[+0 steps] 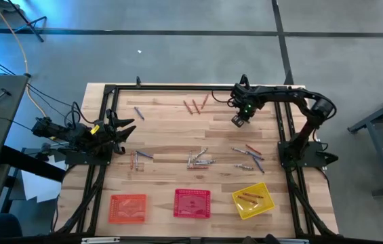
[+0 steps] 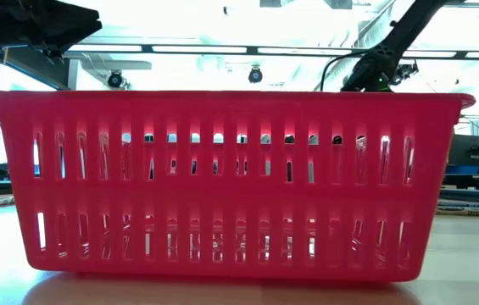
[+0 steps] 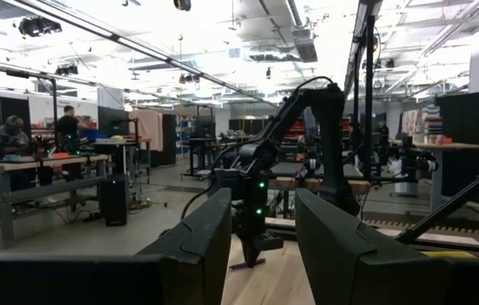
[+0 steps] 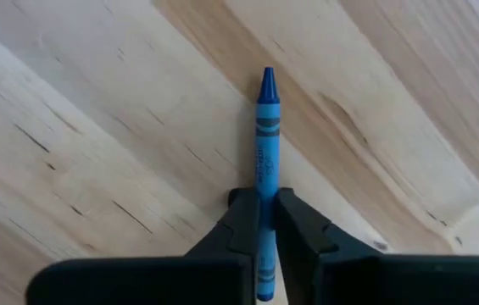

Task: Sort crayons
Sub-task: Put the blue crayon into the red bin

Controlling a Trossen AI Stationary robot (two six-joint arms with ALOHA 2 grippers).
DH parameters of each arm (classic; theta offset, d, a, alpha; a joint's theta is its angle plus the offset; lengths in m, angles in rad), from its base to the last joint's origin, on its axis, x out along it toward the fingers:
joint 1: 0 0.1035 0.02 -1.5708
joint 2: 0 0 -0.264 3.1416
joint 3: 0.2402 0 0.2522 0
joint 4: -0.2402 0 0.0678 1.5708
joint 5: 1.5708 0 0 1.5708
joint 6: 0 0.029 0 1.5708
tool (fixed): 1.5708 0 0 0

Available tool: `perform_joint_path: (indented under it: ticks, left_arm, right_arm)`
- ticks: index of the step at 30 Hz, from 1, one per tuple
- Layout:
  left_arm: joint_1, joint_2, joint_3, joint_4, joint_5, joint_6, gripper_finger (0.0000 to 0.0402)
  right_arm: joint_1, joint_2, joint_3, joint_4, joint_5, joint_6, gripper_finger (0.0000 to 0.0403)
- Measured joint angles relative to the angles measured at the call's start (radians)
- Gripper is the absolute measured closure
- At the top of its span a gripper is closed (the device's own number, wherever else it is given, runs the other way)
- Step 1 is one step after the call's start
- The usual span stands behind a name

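The right gripper (image 4: 260, 222) is clamped on a blue crayon (image 4: 265, 127) at the far middle-right of the table (image 1: 164, 135), its long axis pointing straight out between the fingers, far from the parked, part-open left gripper (image 1: 125, 128).

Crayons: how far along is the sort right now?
Early. A few crayons lie in the yellow basket. The right gripper is shut on a blue crayon. Loose crayons scattered on the table remain; the left gripper waits at the table's left edge.
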State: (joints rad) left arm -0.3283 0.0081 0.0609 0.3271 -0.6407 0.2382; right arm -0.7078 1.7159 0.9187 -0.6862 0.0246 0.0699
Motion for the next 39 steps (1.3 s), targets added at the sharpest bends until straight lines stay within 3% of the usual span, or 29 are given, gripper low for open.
perform_joint_path:
  ticks: [11, 16, 22, 28, 39]
  left_arm:
    - [0.0, 0.0, 0.0, 0.0, 0.0, 0.0, 0.0284]
    - [0.0, 0.0, 0.0, 0.0, 0.0, 0.0, 0.0284]
    - [0.0, 0.0, 0.0, 0.003, 0.0, 0.01, 0.0284]
    - [0.0, 0.0, 0.0, 0.005, 0.0, 0.009, 0.0284]
    - [0.0, 0.0, 0.0, 0.015, 0.0, -0.002, 0.0284]
  right_arm:
    - [0.001, -0.06, 0.064, -0.106, -0.027, 0.012, 0.04]
    - [0.056, -0.145, 0.064, -0.067, -0.123, 0.068, 0.0401]
    - [0.266, -0.239, 0.062, 0.115, -0.242, 0.153, 0.0402]
    - [0.549, -0.262, 0.062, 0.359, -0.233, 0.233, 0.0402]
    - [0.991, -0.194, 0.063, 0.71, 0.064, 0.293, 0.0402]
